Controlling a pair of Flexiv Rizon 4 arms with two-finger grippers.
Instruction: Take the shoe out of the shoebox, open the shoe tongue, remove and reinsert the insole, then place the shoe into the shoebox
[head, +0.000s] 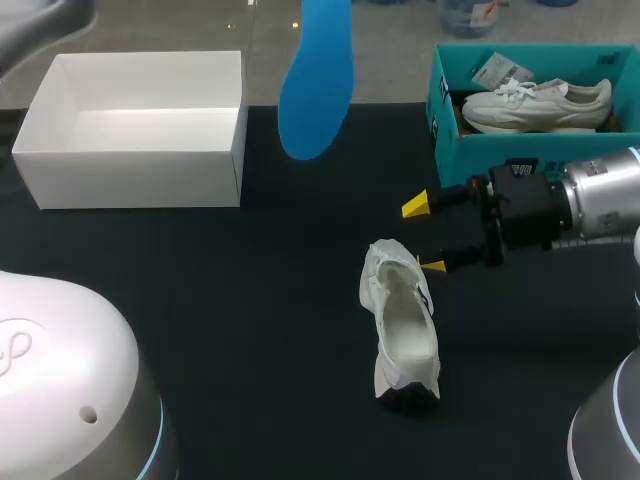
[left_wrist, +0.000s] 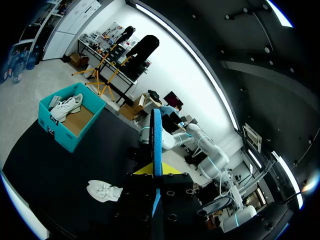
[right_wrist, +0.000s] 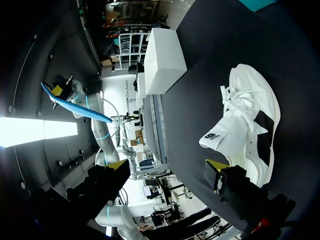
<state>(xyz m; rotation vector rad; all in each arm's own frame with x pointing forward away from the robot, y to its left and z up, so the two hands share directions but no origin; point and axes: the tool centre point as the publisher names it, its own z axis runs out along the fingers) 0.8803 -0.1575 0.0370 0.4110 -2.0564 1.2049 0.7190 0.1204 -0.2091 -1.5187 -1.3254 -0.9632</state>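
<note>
A white shoe (head: 402, 325) stands on the black table near the middle, its opening facing up and no insole visible inside. My right gripper (head: 425, 236) is open just right of the shoe's toe end, one yellow tip almost at the shoe. In the right wrist view the shoe (right_wrist: 250, 125) lies beside one finger of the right gripper (right_wrist: 167, 167), not between the two. The blue insole (head: 315, 85) hangs high over the table's far side. My left gripper (left_wrist: 156, 172) is shut on the insole (left_wrist: 157, 142), which shows edge-on.
An open teal shoebox (head: 440, 115) stands at the back right with a second white shoe (head: 535, 103) inside. A white empty box (head: 130, 175) sits at the back left. My right arm (head: 590, 200) lies in front of the teal shoebox.
</note>
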